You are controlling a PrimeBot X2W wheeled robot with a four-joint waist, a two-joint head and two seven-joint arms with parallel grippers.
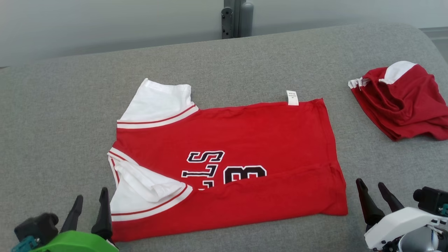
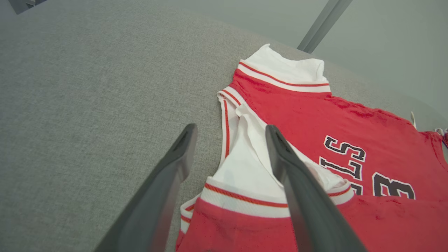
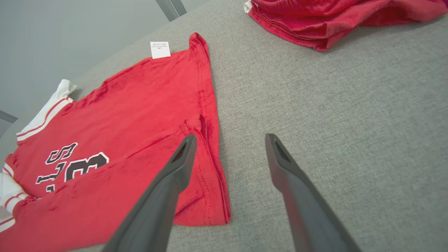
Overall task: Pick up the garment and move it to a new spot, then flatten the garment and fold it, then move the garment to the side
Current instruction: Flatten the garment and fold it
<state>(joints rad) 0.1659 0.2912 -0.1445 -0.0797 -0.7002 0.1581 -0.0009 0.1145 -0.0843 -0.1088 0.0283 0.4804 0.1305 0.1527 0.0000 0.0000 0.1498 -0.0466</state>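
The garment [image 1: 245,140] is a red jersey with white sleeves and black lettering. It lies flat on the grey surface, its near long edge folded up over the print. In the left wrist view the garment [image 2: 315,115] spreads to the right of my fingers; in the right wrist view the garment [image 3: 122,115] lies to their left. My left gripper [image 1: 91,201] hovers open at the garment's near left corner by the white sleeve, holding nothing. Past the hem's near right corner, my right gripper [image 1: 372,185] is open too and empty.
A second red and white garment [image 1: 402,99] lies crumpled at the far right of the grey padded surface [image 1: 70,105]. A dark post [image 1: 237,17] stands behind the far edge. Bare fabric lies left of the jersey and between the two garments.
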